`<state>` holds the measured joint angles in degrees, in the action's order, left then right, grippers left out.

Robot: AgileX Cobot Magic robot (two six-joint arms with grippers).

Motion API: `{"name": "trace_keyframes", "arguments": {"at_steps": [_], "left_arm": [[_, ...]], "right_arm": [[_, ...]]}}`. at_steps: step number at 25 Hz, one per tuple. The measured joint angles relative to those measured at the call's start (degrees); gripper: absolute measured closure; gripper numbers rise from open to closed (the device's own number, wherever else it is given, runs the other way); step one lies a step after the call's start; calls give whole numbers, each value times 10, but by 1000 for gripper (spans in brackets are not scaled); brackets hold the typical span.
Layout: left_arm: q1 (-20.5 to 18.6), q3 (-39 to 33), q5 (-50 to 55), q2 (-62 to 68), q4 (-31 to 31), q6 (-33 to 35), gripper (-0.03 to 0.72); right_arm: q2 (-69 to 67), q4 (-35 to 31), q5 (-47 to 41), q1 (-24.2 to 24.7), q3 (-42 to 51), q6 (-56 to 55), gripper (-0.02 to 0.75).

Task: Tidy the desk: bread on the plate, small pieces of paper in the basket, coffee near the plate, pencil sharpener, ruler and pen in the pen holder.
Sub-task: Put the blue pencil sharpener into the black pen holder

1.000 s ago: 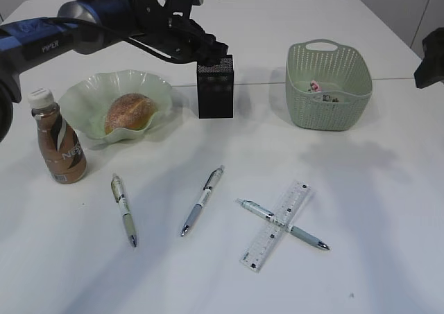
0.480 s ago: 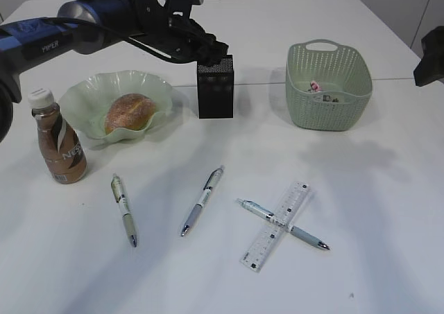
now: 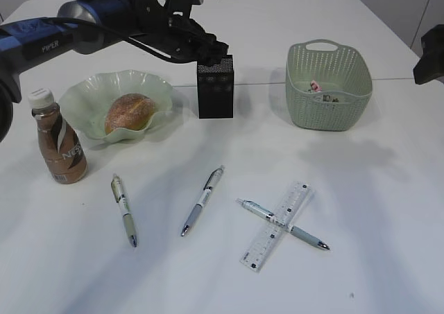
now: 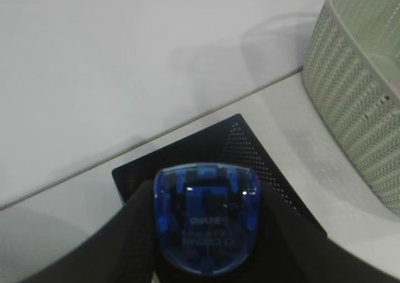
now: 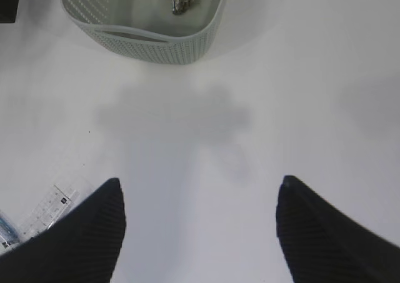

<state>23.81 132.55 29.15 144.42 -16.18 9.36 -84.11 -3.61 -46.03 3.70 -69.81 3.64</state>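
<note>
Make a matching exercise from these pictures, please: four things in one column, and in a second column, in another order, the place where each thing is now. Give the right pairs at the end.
Things:
1. bread
2. pencil sharpener
3. ruler
4. coffee

Places:
A. lying on the desk under a pen
B. standing on the desk to the left of the plate
C. between the fingers of the left gripper, above the pen holder
D. on the plate

Pairs: 1-D, 2-C, 3-A, 4-B
</note>
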Motion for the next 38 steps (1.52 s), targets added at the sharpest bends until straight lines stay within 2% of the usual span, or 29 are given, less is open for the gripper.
{"name": "trace_keyframes", "arguments": {"at_steps": [13, 28, 38], "left_arm": [[-3, 0, 0, 0, -10, 0, 326], [-3, 0, 31, -16, -14, 0, 325], [-3, 0, 128, -73, 71, 0, 341]], "right_arm": [[0, 0, 2, 0, 0, 0, 153], [0, 0, -4, 0, 0, 0, 153], [0, -20, -73, 0, 0, 0, 153]]}}
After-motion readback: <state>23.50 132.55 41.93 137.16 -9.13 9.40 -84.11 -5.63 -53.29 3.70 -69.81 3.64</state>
